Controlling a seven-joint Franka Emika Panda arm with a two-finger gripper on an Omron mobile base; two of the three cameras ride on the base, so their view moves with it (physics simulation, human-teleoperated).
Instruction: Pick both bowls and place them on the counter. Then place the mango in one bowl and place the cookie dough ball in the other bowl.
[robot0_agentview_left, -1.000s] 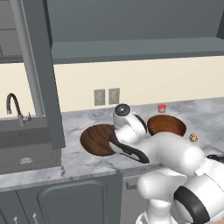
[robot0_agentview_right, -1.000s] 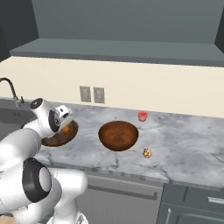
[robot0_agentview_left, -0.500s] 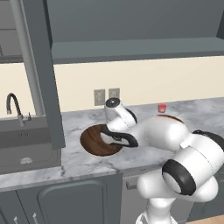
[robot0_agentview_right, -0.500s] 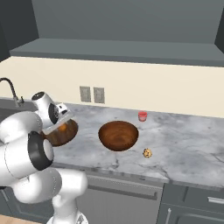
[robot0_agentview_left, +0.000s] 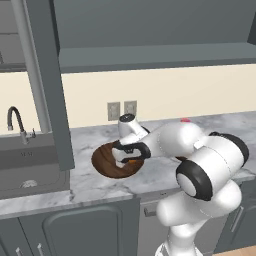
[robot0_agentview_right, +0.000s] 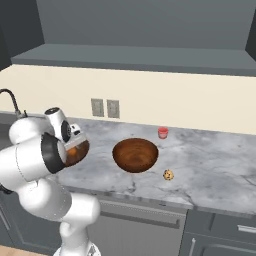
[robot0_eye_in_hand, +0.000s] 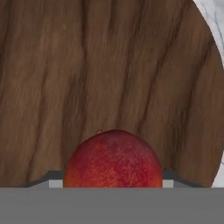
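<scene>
Holding mango clamped in fingers over dark brown bowl.

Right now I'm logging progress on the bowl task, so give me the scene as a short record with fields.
dark bowl: on counter, near the sink
reddish bowl: on counter, empty
mango: between the jaws, over the dark bowl's inside
gripper: jaws shut on mango, above dark bowl
cookie dough ball: on counter beside reddish bowl
red cup: behind reddish bowl

Grained matt wood bowl – speckled smooth mango – veined marble counter
</scene>
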